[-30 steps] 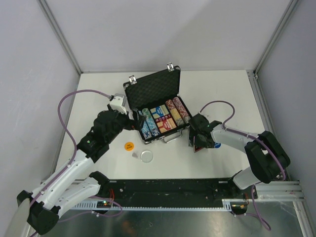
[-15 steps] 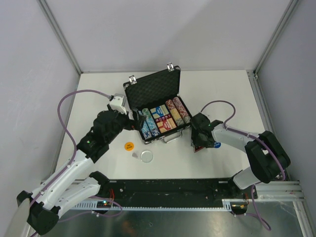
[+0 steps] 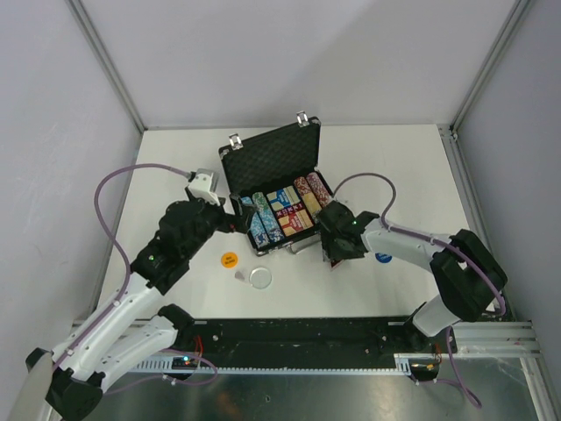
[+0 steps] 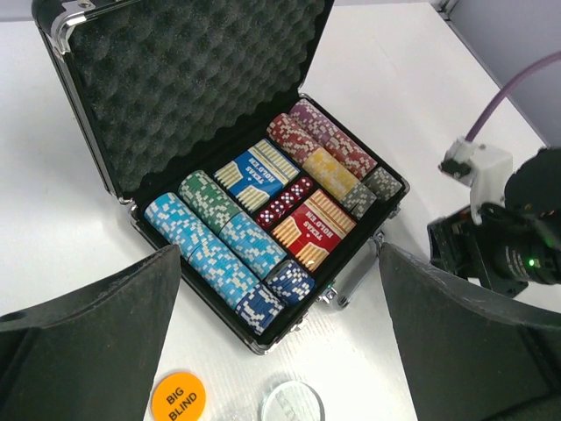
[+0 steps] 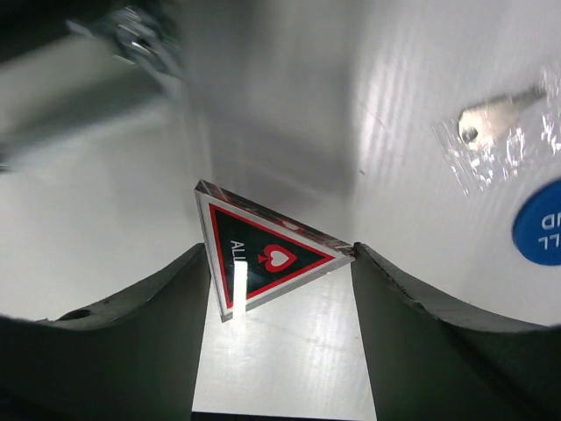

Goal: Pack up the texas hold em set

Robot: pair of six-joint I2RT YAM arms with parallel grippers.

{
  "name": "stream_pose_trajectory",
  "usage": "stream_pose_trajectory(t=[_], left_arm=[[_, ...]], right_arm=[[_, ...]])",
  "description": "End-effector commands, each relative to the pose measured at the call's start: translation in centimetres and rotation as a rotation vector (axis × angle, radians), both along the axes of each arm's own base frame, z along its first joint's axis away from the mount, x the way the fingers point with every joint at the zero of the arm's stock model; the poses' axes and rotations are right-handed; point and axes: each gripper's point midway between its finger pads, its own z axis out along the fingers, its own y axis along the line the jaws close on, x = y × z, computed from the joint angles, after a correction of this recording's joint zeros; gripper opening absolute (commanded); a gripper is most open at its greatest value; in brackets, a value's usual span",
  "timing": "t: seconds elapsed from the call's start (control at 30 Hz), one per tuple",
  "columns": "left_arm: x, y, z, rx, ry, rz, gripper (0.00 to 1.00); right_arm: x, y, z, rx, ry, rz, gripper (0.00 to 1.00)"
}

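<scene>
The texas hold em set's black briefcase [image 3: 273, 163] lies open mid-table with its foam lid [image 4: 197, 88] up. It holds rows of poker chips [image 4: 210, 254], two card decks [image 4: 314, 228] and red dice [image 4: 285, 200]. My left gripper [image 4: 279, 263] hovers open at the case's front-left corner [image 3: 240, 217], holding nothing. Just right of the case's front, my right gripper [image 3: 334, 257] is shut on the red triangle [image 5: 267, 259], pinched by its edges between both fingers [image 5: 158, 333].
An orange "Big Blind" button [image 3: 228, 259] and a clear round disc [image 3: 260, 278] lie on the table in front of the case. A blue button [image 3: 383, 258] and a bagged key [image 5: 491, 118] lie to the right of my right gripper.
My right gripper has narrowed onto the red triangle and carried it left toward the case's front. The left arm has shifted slightly.
</scene>
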Motion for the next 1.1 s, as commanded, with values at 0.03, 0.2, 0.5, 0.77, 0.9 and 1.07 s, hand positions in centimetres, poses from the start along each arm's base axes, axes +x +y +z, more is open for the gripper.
stream_pose_trajectory(t=[0.03,0.2,0.5,0.77,0.9,1.07], left_arm=[[0.1,1.2,1.4,-0.009,-0.063,0.049,0.99],[0.2,1.9,1.7,-0.013,-0.077,0.088,0.99],[0.2,3.1,2.1,-0.016,-0.100,0.145,0.99],[0.3,3.3,1.9,-0.013,-0.098,0.153,1.00],[0.2,3.4,2.0,-0.017,-0.103,0.158,1.00],[0.1,3.5,2.0,-0.017,-0.109,0.158,1.00]], right_arm=[[4.5,4.8,5.6,0.106,-0.162,0.063,0.52],[7.6,8.4,7.4,0.163,-0.233,0.107,0.52],[13.6,13.3,8.2,0.154,-0.328,0.146,0.52],[17.4,16.1,6.9,0.119,-0.372,0.145,0.54],[18.5,16.7,6.0,0.109,-0.362,0.130,0.55],[19.1,17.3,4.9,0.122,-0.337,0.135,0.56]])
